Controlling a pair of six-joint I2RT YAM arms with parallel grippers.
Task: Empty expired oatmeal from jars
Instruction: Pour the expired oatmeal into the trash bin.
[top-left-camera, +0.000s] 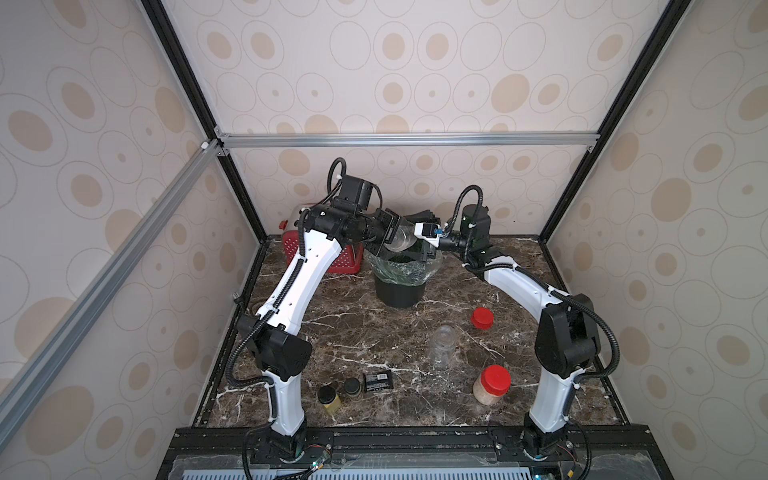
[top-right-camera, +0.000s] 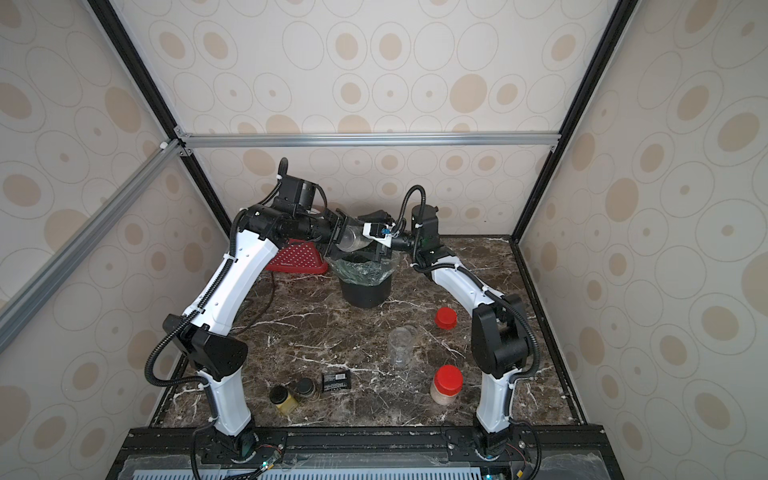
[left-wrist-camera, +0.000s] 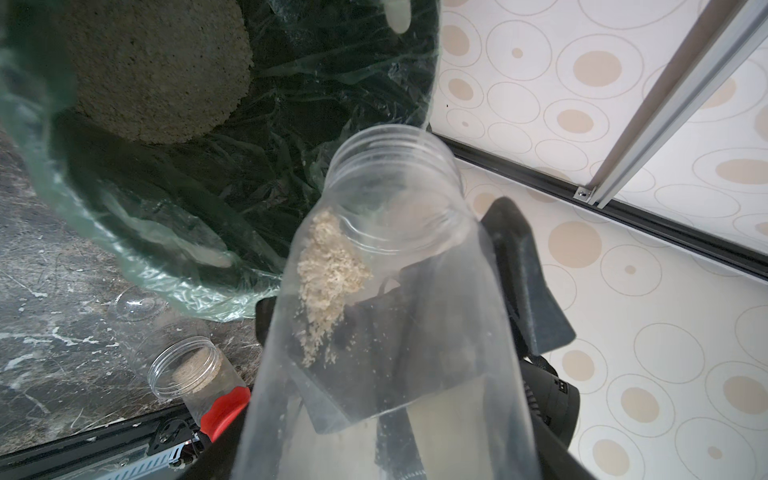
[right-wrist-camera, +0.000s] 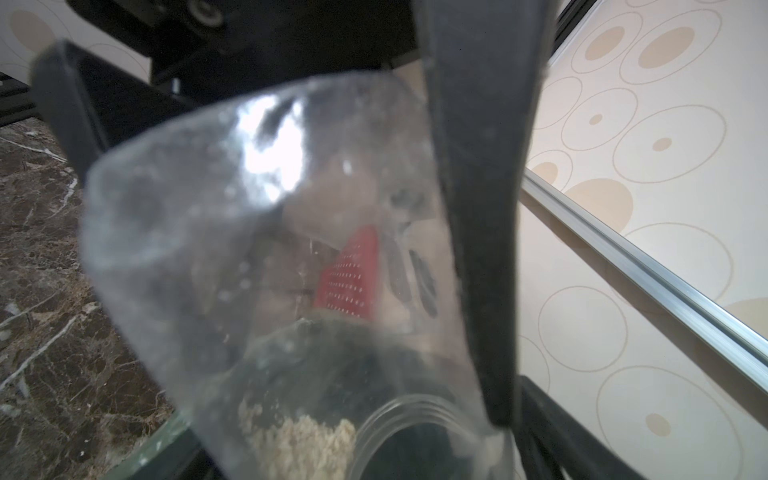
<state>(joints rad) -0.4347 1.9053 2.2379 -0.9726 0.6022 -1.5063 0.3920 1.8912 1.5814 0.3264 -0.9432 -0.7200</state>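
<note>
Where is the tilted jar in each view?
Both top views: jar back centre, tilted over the bin.
Left wrist: close up, centre, some oatmeal inside.
Right wrist: fills the centre, blurred.
Shared landmark: the bin's green liner.

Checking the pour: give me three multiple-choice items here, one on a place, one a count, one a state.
1. Where is the jar in the left gripper? A inside the bin; B raised over the bin; C down at the near edge.
2. How many red lids show? A one; B two; C four.
3. What does that jar hold? A nothing; B a little oatmeal; C oatmeal to the neck.
B, it tilts above the bin's rim; B, a loose lid and the lid on a closed jar; B, a small clump by its neck.
</note>
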